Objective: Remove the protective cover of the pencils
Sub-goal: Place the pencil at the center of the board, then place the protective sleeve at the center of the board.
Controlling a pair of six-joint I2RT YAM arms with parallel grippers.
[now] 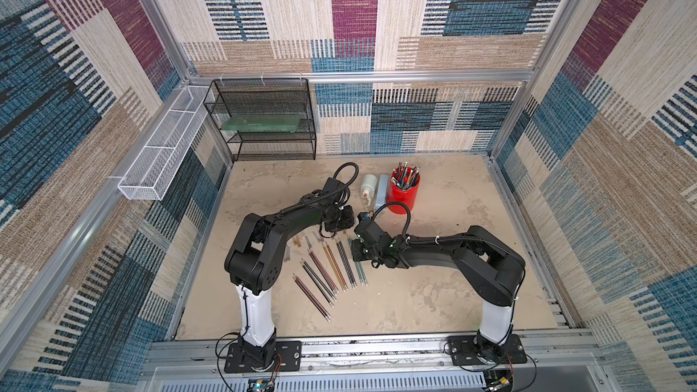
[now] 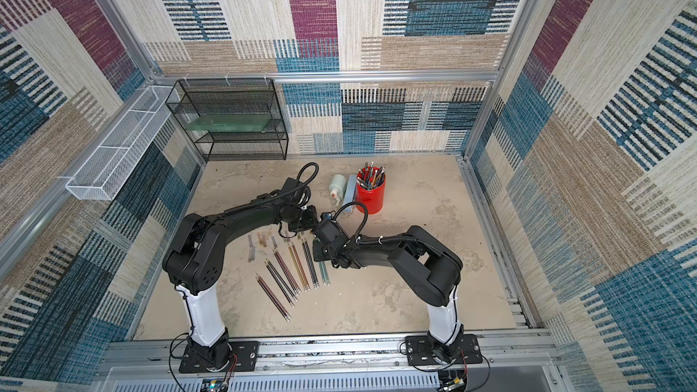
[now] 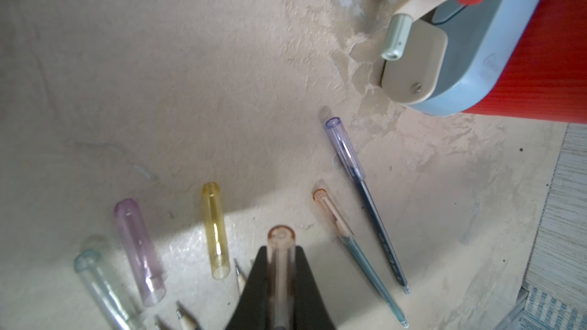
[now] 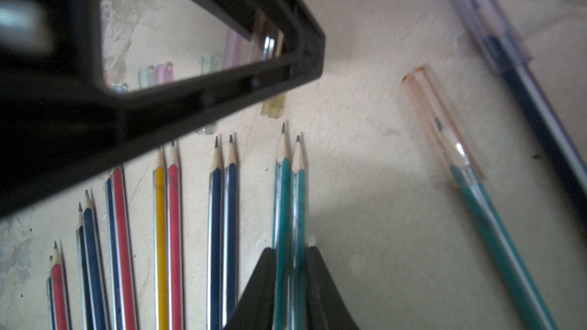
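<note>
In left pincer (image 3: 281,253): orange-tinted cap (image 3: 280,237) | top views: cap hidden

Patchwork woven walls (image 1: 354,13); mottled beige floor (image 1: 415,307); black mesh shelf (image 1: 271,92) at back.

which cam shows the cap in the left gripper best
The left wrist view: the brownish clear cap sits close and centred between the fingers of the left gripper, shut on it. The right wrist view gives only a blurred sliver through that gripper's frame; in both top views the gripper hides it.
</note>
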